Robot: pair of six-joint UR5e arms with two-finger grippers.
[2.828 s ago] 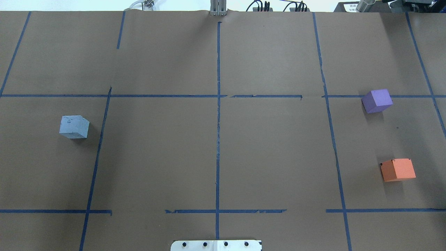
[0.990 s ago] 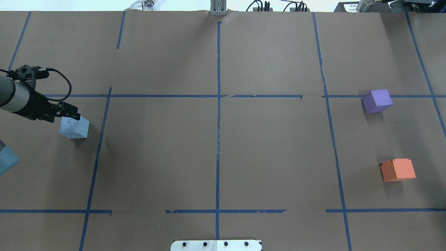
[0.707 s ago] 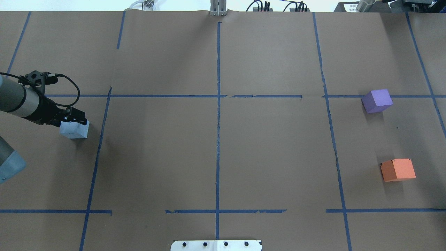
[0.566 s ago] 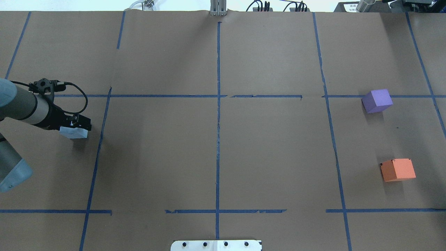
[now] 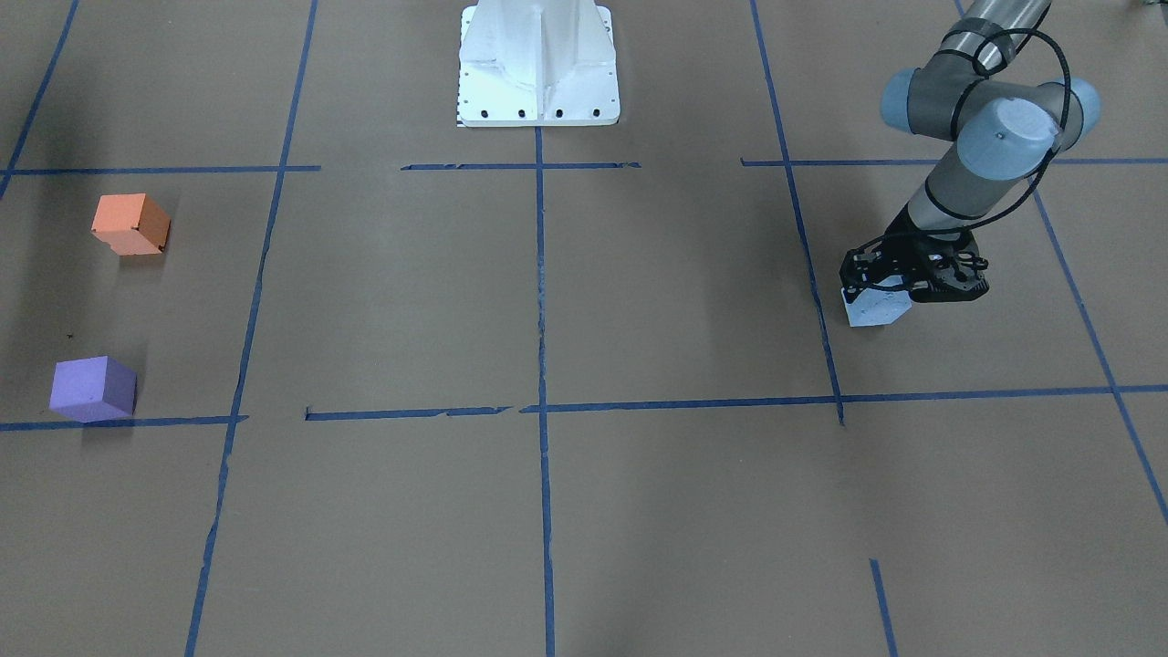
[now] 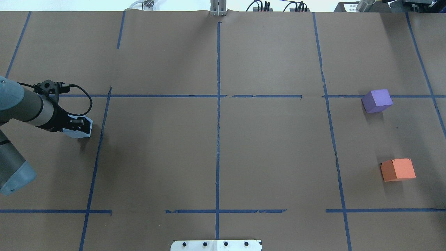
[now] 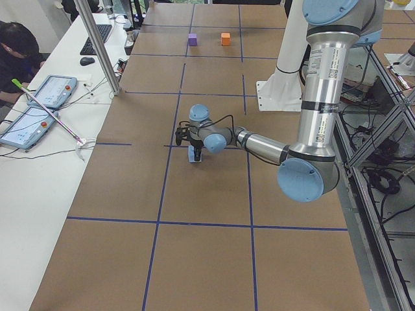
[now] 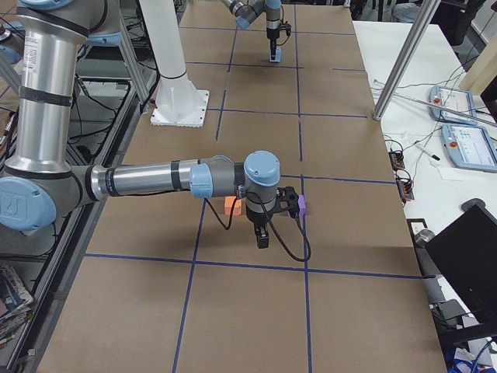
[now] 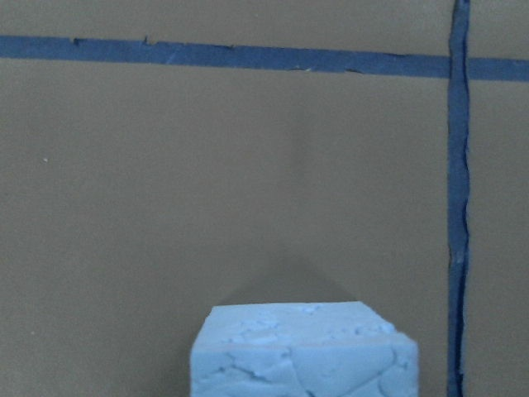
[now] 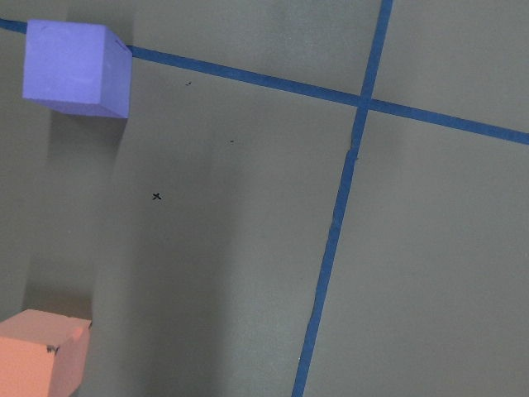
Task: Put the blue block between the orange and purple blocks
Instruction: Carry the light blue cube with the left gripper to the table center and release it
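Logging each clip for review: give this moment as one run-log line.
stage: pick | left gripper at blue block, closure unclear | right gripper closure unclear | orange block, purple block: apart

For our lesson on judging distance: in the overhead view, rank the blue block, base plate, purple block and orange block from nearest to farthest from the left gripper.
1. blue block, right at the left gripper, left side.
2. base plate, bottom centre.
3. purple block and orange block, far right: too close to call.

Purple block [image 10: 76, 68] sits upper left, orange block [image 10: 41, 354] lower left, blue tape lines [image 10: 361, 102] crossing upper right.
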